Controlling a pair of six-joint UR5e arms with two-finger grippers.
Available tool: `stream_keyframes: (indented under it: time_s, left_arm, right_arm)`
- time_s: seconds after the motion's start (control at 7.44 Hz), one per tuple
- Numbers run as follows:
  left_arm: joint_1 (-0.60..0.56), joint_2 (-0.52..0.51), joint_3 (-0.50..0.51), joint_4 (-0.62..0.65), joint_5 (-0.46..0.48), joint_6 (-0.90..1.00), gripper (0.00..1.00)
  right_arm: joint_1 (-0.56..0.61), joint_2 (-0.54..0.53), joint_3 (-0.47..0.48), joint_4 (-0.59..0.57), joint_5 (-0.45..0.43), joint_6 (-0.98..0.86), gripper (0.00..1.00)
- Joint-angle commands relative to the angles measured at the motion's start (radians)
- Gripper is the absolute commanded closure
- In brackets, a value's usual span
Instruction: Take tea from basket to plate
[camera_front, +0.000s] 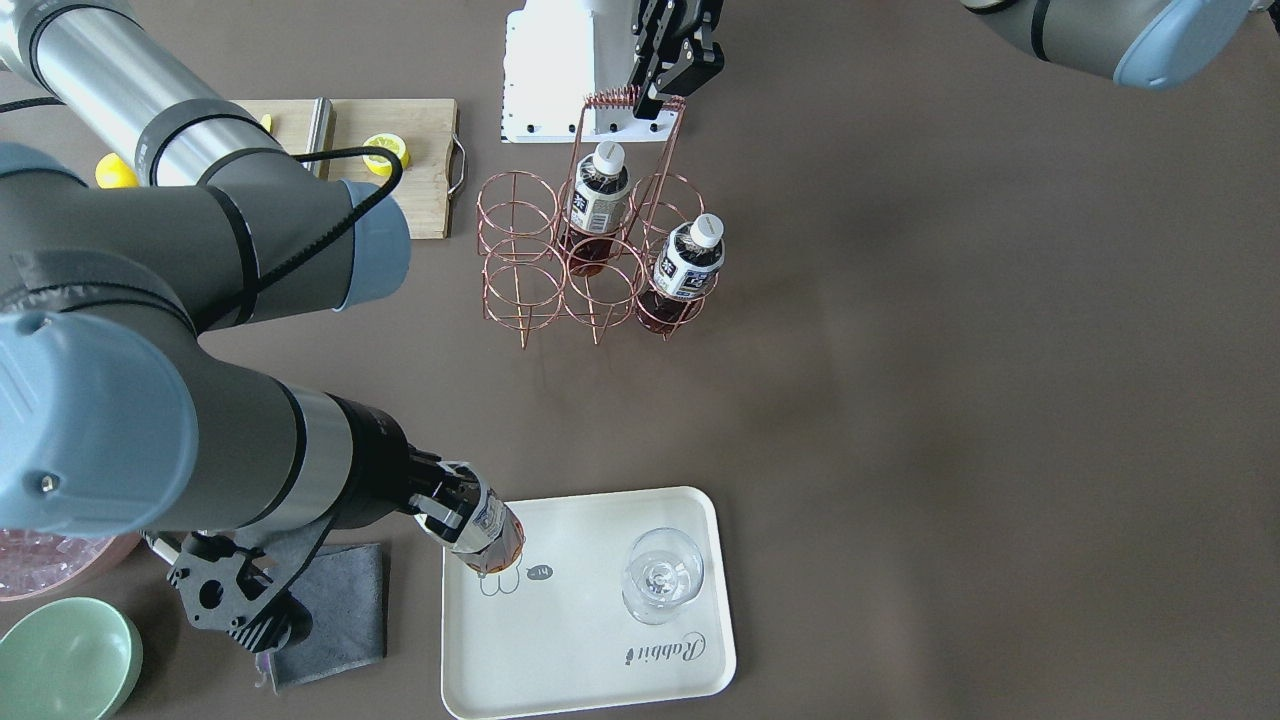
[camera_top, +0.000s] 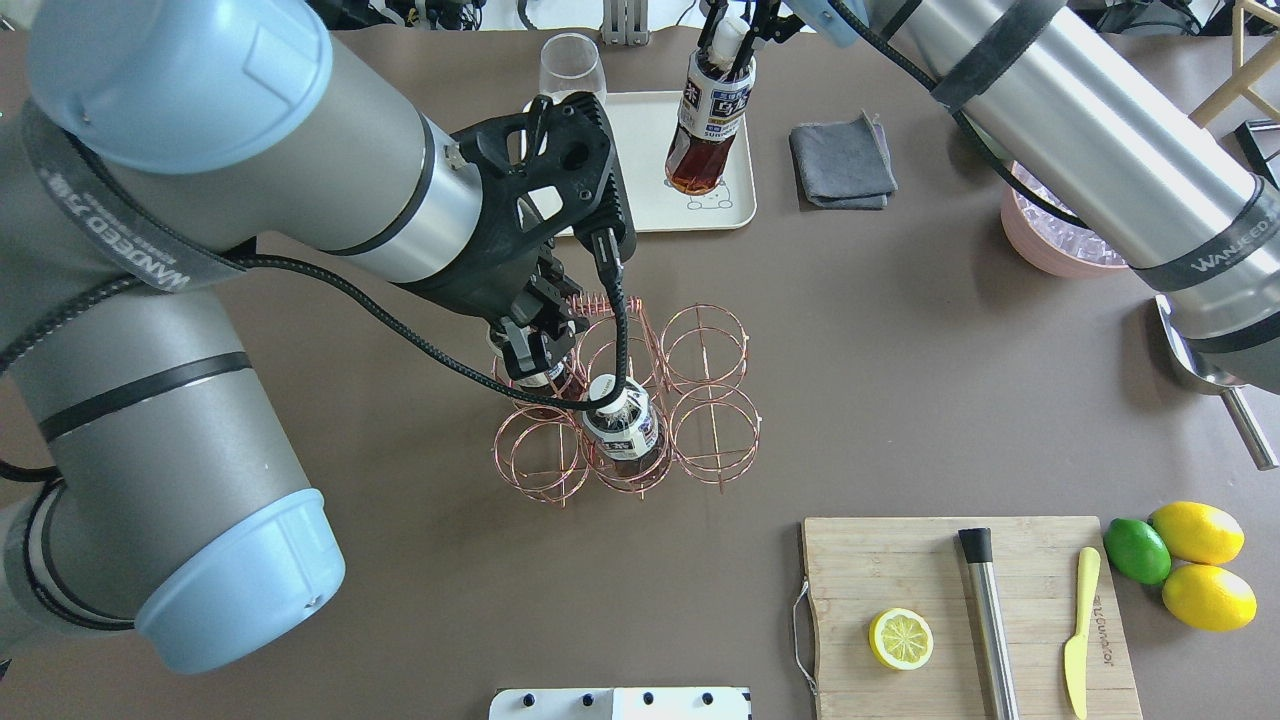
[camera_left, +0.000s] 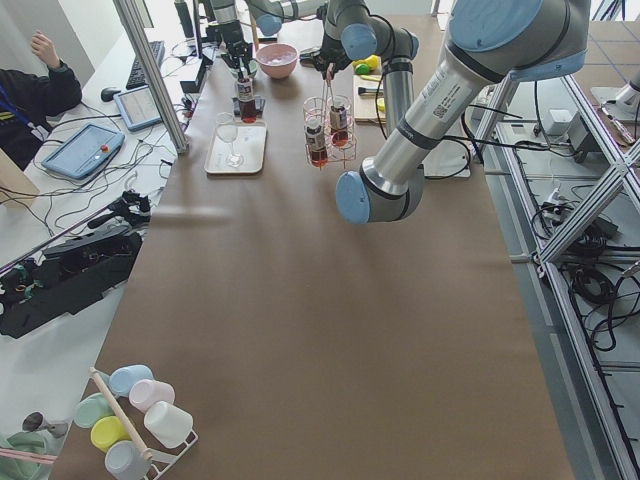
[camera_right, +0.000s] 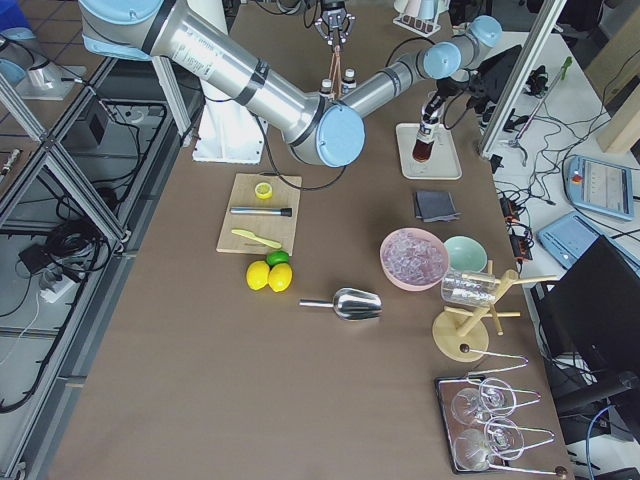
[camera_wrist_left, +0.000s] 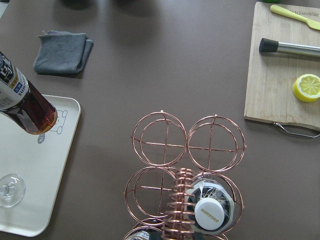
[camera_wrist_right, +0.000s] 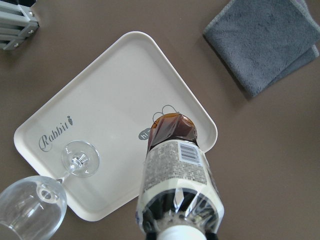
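Tea (camera_wrist_right: 175, 165): right tool (camera_top: 735, 35) clamps its cap; tilted over plate (camera_wrist_right: 115, 75), above bear drawing (camera_top: 708, 200).
Around: wine glass (camera_front: 662, 575) on plate, left; grey cloth (camera_wrist_right: 265, 45) on tabletop (camera_front: 900, 400), right.
Left tool (camera_front: 665, 95): at basket (camera_front: 520, 250) handle, gripping it.
Views: front shows two bottles (camera_front: 690, 260) in basket; overhead, left tool covers one.

The right tool (camera_top: 733, 45) grips, tilted; left tool (camera_top: 533, 350) points down.
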Motion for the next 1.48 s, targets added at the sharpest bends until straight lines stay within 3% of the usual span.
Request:
stream_keyframes:
  time_s: [0.0,0.4,0.67,0.94,1.07,1.21,1.34]
  left_arm:
    - [-0.069,0.037,-0.088,0.066,-0.013,0.008,1.0]
    - [-0.265,0.115,-0.104,0.092,-0.132,0.13,1.0]
    - [-0.46,0.192,-0.089,0.135,-0.195,0.291,1.0]
    - [-0.659,0.215,0.044,0.189,-0.214,0.47,1.0]
    - [-0.716,0.215,0.139,0.187,-0.214,0.55,1.0]
    - [-0.754,0.211,0.257,0.143,-0.214,0.605,1.0]
    - [-0.783,0.211,0.385,0.012,-0.209,0.638,1.0]
  right_arm:
    - [-0.003,0.002,-0.086,0.092,-0.024,-0.027,1.0]
    - [-0.029,0.055,-0.21,0.194,-0.069,-0.027,1.0]
    - [-0.072,0.08,-0.219,0.215,-0.104,-0.027,1.0]
    - [-0.077,0.083,-0.219,0.218,-0.112,-0.06,1.0]
    - [-0.078,0.083,-0.219,0.218,-0.121,-0.072,0.78]
    - [-0.078,0.083,-0.218,0.218,-0.122,-0.089,0.01]
    - [-0.077,0.083,-0.218,0.215,-0.124,-0.095,0.0]
